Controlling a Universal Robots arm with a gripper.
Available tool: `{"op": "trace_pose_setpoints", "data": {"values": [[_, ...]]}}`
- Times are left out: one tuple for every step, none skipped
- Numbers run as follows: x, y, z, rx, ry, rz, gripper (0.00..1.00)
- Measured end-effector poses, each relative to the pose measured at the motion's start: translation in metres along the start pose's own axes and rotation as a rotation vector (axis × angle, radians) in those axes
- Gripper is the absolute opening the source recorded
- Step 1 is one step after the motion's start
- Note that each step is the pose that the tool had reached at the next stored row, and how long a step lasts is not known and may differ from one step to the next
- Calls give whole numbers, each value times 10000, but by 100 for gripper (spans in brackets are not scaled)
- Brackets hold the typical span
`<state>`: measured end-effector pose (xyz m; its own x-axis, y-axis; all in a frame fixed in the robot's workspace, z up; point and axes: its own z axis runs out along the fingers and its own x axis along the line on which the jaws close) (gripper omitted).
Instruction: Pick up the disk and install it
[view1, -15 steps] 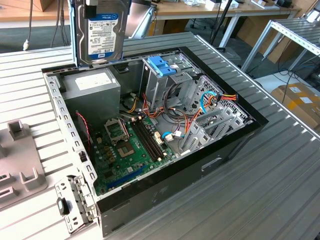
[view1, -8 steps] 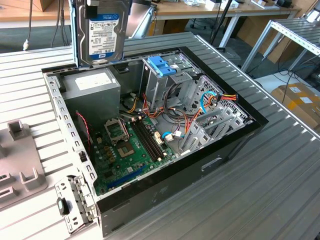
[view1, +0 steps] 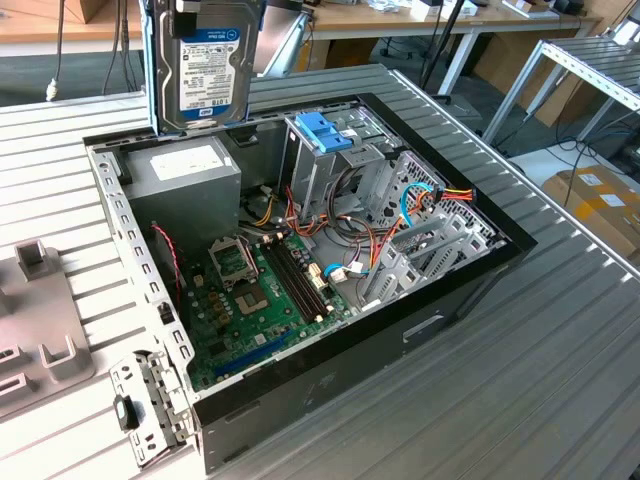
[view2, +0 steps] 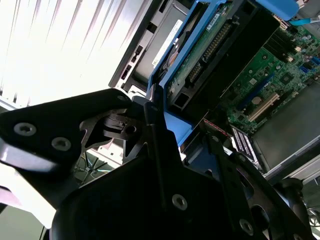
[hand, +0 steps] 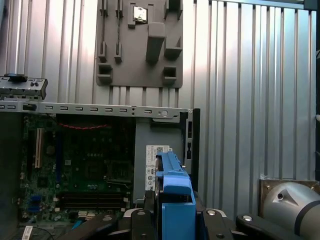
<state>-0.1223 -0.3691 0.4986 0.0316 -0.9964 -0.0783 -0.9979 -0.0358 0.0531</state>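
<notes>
Jaws clamped on the disk (view1: 205, 70) — in the second wrist view the gripper (view2: 165, 125) has a black finger on each side of the blue carrier, pressed against it, and the drive juts out past them. From where I stand the disk hangs below the jaws, upright, its labelled face turned to the room, clear of everything in the case (view1: 110, 200). So the pick-up is done, I'd say, and the carry is the step in hand: the drive is lifted, not yet seated.

Below the jaws sits the grey power supply (view1: 185, 175) in the corner of the case, with the board (view1: 260, 290) further along the floor. The cage (view1: 315, 175), with its light-blue bracket (view1: 325, 132) on top, stands well off to one side of the jaws, toward the exterior view's right, and nothing of the disk touches it. In the first wrist view the carrier's blue end points down over the power supply's label. Beyond the jaws, past the case wall, a grey fixture plate (hand: 140, 45) lies on the ribbed table (hand: 250, 100).

Installing, as I judge it, calls for bringing the jaws across to the bay and squaring the carrier with its rails. It then has to slide in without snagging the wires (view1: 360, 215) beside the cage — which bay is meant I cannot tell from here.
</notes>
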Motion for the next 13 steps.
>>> {"op": "trace_pose_setpoints", "data": {"values": [[1,-1,0,0,0,0,37],[2,-2,0,0,0,0,37],[3,-5,0,0,0,0,37],[4,-6,0,-1,0,0,37],[5,-9,-1,-1,1,0,37],[7,-12,-1,0,0,0,37],[8,-14,-1,0,0,0,37],[9,-16,-1,0,0,0,37],[9,-18,-1,0,1,0,37],[11,-20,-1,0,-1,0,37],[12,-23,-1,0,0,0,37],[14,-26,-1,0,0,0,37],[15,-28,-1,0,0,0,37]]}}
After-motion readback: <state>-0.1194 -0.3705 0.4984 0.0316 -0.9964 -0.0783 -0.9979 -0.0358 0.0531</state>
